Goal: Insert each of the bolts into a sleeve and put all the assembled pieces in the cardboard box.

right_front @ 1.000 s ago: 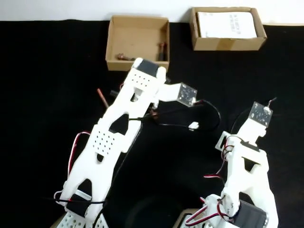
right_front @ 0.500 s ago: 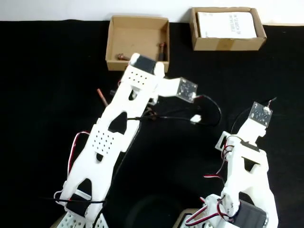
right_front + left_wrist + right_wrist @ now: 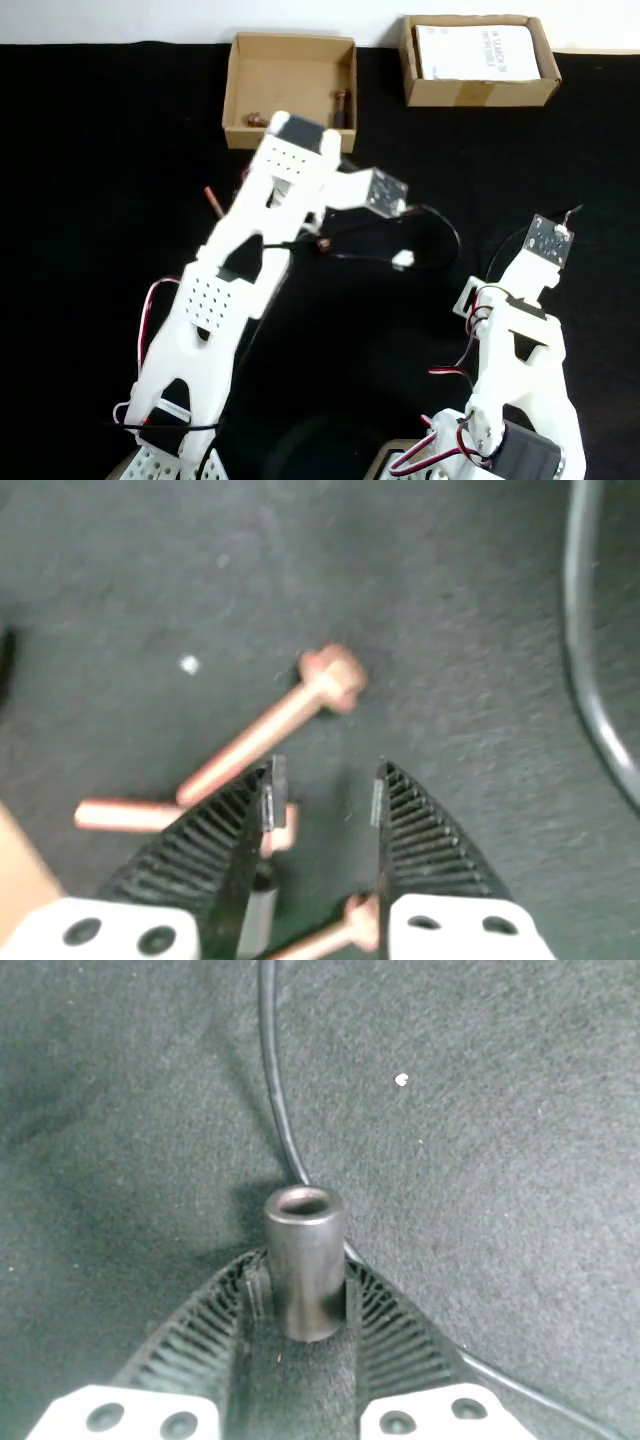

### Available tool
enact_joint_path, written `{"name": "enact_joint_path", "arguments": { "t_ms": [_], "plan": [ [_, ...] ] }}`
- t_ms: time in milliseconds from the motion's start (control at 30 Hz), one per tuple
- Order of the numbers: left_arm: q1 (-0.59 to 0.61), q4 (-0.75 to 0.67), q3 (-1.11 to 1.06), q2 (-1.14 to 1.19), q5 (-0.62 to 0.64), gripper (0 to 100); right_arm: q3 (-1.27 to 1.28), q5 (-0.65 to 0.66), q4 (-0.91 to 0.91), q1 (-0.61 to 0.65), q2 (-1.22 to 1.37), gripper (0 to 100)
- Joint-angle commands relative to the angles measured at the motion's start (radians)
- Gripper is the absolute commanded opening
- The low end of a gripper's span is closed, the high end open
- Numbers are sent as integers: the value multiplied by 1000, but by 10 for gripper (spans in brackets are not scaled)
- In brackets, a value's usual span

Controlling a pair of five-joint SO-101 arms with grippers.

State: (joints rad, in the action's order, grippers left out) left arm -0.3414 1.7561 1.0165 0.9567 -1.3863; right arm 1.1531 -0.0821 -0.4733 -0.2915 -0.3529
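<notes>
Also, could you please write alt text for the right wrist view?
The right gripper holds a dark grey metal cylindrical sleeve between its ribbed black fingers, the sleeve's open end pointing outward, over a black cloth table. A thin black cable runs across the table beyond it.

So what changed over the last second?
The left arm drifted a little toward the cardboard box. The left gripper is open over loose bolts; no grab or release visible. Unmoved: right arm, the sleeve in the right gripper, cardboard box, second box.

arms (image 3: 225, 290): white plastic (perforated panel) | wires (image 3: 148, 325): red, black | left hand (image 3: 325, 785): black, ribbed
</notes>
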Motion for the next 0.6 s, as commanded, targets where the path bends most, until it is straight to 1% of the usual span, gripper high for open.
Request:
{"name": "enact_joint_path", "arguments": {
  "t_ms": [0,67,133,200,333,567],
  "plan": [
    [-33,-44,1,-44,-477,159,-39,0,12,-8,-16,8],
    [-36,-120,12,-1,-476,159,-39,0,12,-8,-16,8],
    [-38,-193,27,44,-446,159,-39,0,12,-8,-16,8],
    [-38,-232,58,76,-423,159,-39,0,12,-8,-16,8],
    [-36,-183,104,120,-427,159,-39,0,13,-8,-15,8],
    [-36,-124,105,191,-420,146,-39,0,28,-8,-15,8]
  ]
}}
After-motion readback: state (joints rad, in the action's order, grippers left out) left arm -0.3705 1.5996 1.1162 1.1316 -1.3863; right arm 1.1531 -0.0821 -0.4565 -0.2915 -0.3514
